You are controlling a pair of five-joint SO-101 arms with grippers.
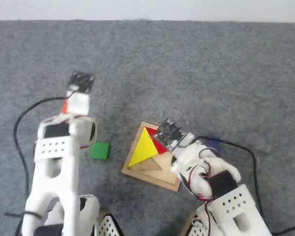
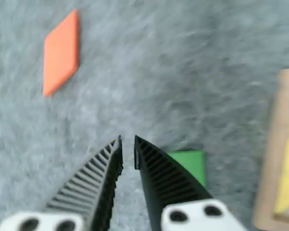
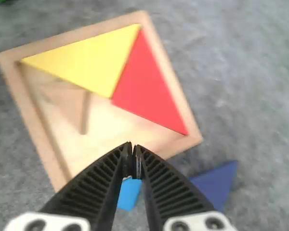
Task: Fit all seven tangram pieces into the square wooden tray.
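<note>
**A:** Progress check: how much of the puzzle is in?

**B:** Three of seven. The yellow triangle (image 3: 86,60) and the red triangle (image 3: 147,91), both large, lie flat in the tray (image 3: 33,122) and meet along one edge. The tray sits at about 5 o'clock on the tabletop (image 1: 211,73). A small wood-coloured triangle also lies in it, and the rest of its floor is bare pale wood.

**A:** And the loose ones?

**B:** I count four. The green square (image 1: 99,150) is at 9 o'clock of the tray, and the orange parallelogram (image 2: 61,52) is farther out at 10 o'clock. The dark blue triangle (image 3: 214,185) is off the tray's 3 o'clock corner, with a small light blue piece (image 3: 130,192) just beside it, near the rim.

**A:** Materials?

**B:** The pieces are thin, flat and smooth with a matte colour and crisp straight edges. The tray is plain wood with a raised rim. The tabletop covering is grey and fuzzy, like carpet.

**A:** Grippers?

**B:** The left gripper (image 2: 127,144) is over the carpet near the green square, its black ribbed jaws a crack apart and empty. The right gripper (image 3: 133,147) is over the tray's edge with its jaws closed tip to tip. The light blue piece shows through the gap behind the tips. I judge it is lying underneath, not held.
</note>
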